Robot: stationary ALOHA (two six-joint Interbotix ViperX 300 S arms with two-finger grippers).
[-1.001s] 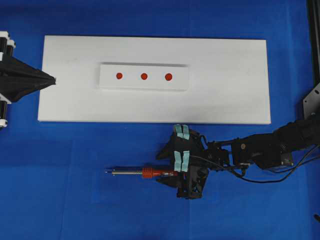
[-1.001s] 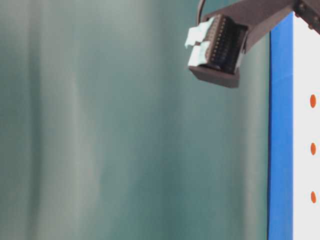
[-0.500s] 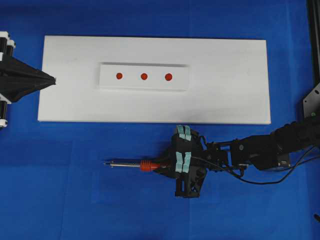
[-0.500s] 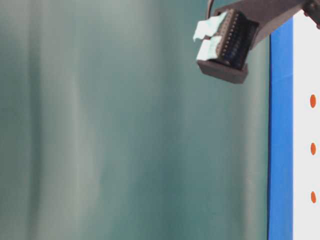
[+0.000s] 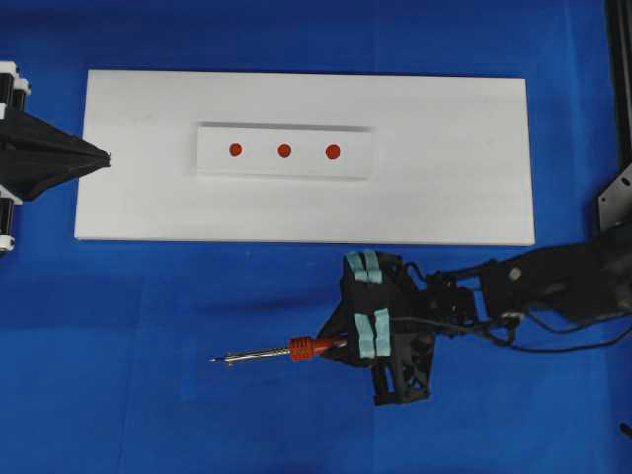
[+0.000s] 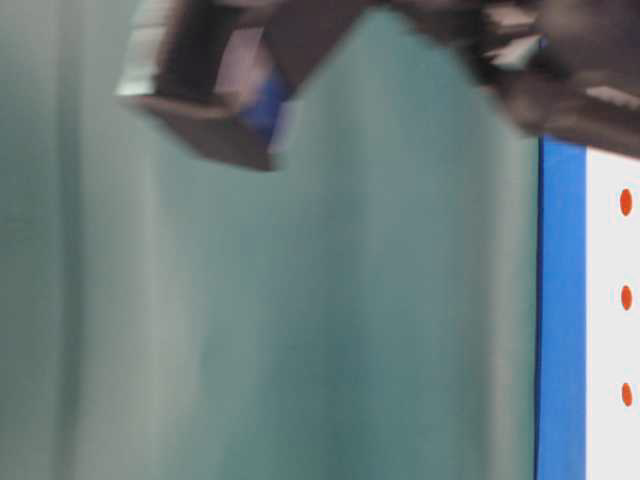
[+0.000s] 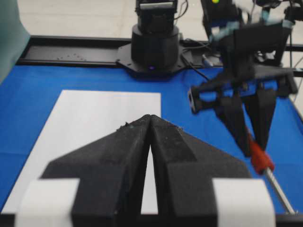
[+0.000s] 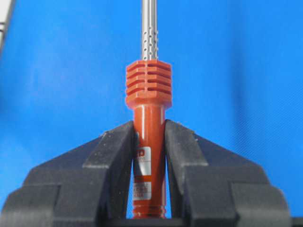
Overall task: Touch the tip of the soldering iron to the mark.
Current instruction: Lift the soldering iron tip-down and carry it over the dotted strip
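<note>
The soldering iron [image 5: 296, 349] has a red-orange handle [image 8: 148, 118] and a thin silver shaft [image 5: 252, 355] that points left and ends in a fine tip [image 5: 212, 361]. My right gripper [image 5: 341, 344] is shut on that handle [image 7: 258, 156], one finger on each side, over the blue cloth in front of the white board. Three red marks [image 5: 235, 150] [image 5: 284, 151] [image 5: 333, 151] sit in a row on a raised white strip [image 5: 355, 158]. My left gripper [image 5: 104, 156] is shut and empty at the board's left edge, its fingertips [image 7: 147, 119] touching.
The large white board [image 5: 444, 197] lies on blue cloth [image 5: 118, 346]. The right arm and its black cables [image 5: 553, 341] stretch off to the right. In the table-level view the right gripper [image 6: 200, 90] is a dark blur at the top, with the marks [image 6: 626, 297] at the right edge.
The right gripper has shut on the iron's handle, and the iron has shifted towards the table's front edge with its tip now angled slightly forward. The left arm is still.
</note>
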